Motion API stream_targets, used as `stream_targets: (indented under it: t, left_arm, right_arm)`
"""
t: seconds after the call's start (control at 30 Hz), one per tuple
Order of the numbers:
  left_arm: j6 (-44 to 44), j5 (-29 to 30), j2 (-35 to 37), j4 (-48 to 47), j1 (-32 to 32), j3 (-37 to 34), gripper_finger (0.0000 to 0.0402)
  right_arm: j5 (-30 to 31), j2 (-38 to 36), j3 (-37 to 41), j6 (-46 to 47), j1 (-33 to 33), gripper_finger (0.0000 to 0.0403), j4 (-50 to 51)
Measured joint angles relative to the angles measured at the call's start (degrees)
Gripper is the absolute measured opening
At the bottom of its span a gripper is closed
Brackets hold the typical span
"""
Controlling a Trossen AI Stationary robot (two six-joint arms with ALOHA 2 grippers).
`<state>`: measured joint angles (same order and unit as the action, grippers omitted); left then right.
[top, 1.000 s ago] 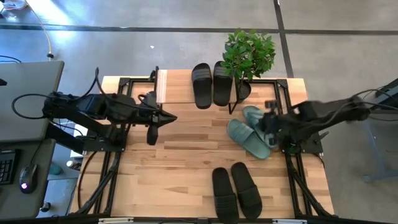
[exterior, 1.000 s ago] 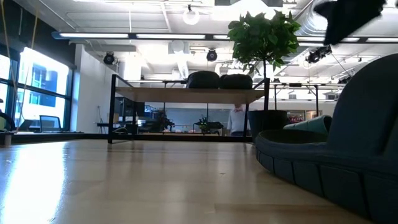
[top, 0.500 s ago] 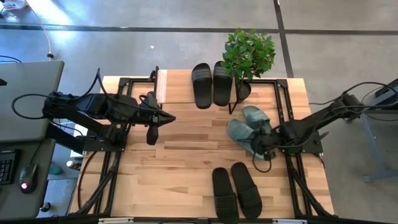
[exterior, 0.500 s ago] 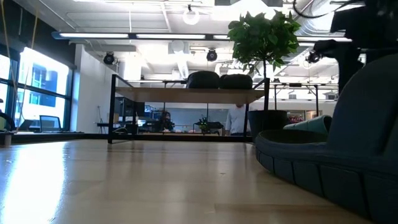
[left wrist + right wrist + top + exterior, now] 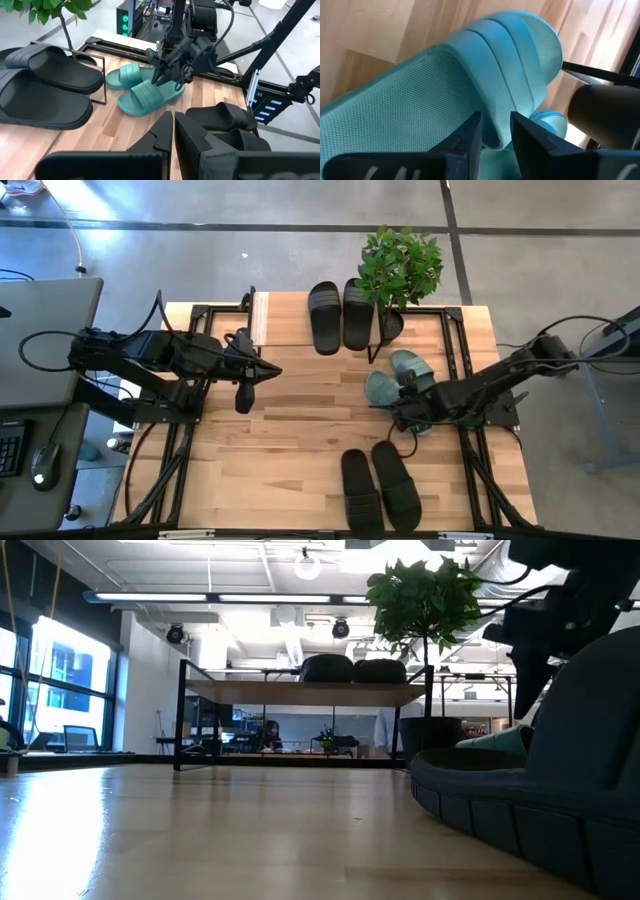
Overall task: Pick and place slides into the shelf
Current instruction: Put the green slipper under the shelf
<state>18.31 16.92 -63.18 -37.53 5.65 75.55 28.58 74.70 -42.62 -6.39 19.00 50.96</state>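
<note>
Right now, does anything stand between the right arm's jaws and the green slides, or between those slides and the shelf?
Nothing stands before the right gripper: it is at the nearer sage-green rubber slide. Toward the wooden-topped shelf, the potted plant stands at its right end, beside the black slides already there.

Shelf (image 5: 290, 320), table's far edge: one slide pair (image 5: 340, 315) on top, plant (image 5: 400, 265) to its right. Second pair (image 5: 405, 385) at table's right. Third pair (image 5: 380, 488) at near edge.

The right end effector (image 5: 495, 131) straddles a green slide's strap (image 5: 490, 75) edge.
</note>
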Motion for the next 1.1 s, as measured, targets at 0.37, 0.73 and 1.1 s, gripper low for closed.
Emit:
stream_targets:
  t: [0.37, 0.73, 1.1]
  left_arm:
    - [0.0, 0.0, 0.0, -1.3, 0.0, 0.0, 0.0008]
    - [0.0, 0.0, 0.0, -2.0, 0.0, 0.0, 0.0008]
    - [0.0, 0.1, 0.0, -2.2, 0.0, 0.0, 0.0008]
  right_arm:
    - [-1.2, 4.6, 0.0, -1.2, -5.5, 0.0092, -1.2]
    - [0.0, 7.5, 0.0, -1.9, -6.7, 0.002, -9.8]
    - [5.8, 3.5, -5.7, -1.2, -5.0, 0.0001, -9.6]
